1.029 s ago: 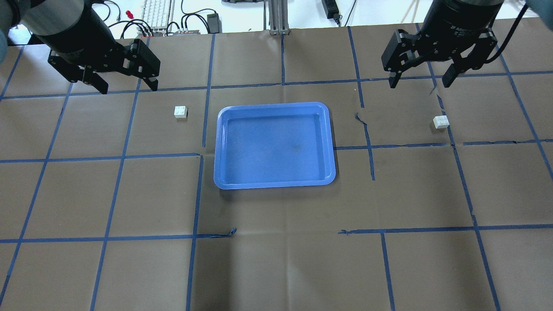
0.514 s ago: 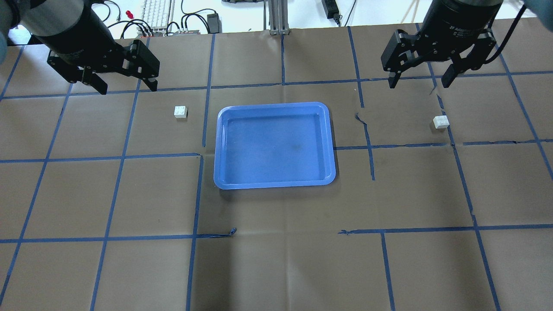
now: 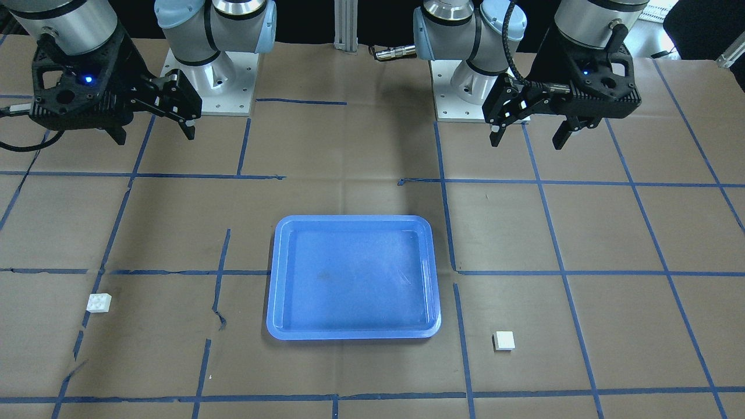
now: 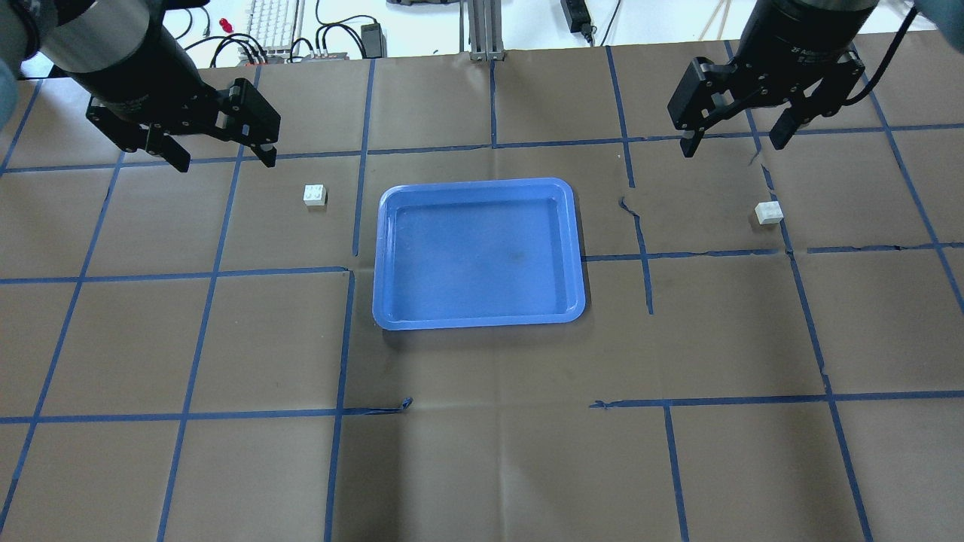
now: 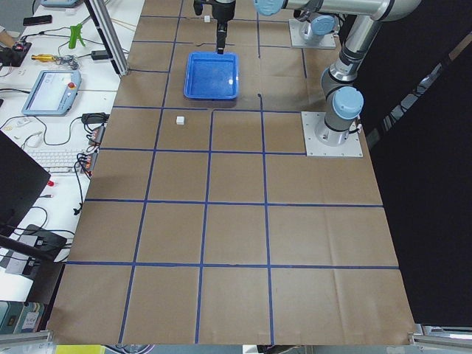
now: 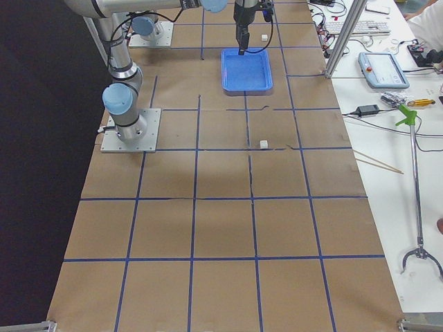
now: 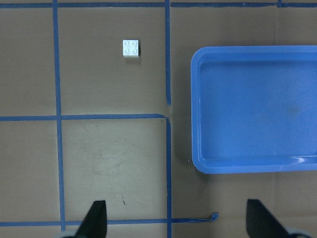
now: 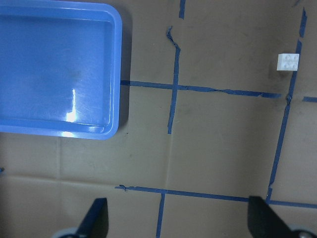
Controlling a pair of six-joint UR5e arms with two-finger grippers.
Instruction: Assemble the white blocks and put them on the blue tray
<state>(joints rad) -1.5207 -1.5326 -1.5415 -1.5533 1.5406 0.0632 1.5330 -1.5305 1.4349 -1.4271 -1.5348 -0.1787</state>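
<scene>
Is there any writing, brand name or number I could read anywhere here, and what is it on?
No text here reads clearly.
On the right tool: small white print on its black body, too blurred to read.
On the keyboard beyond the table: key markings too small to read.
On the blue tray and the white blocks: no text.

Two white blocks [image 4: 315, 195], one blue tray [image 4: 479, 183].

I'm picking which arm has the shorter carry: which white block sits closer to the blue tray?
The left white block, just across one tape line from the blue tray. The right white block lies much farther out.
</scene>
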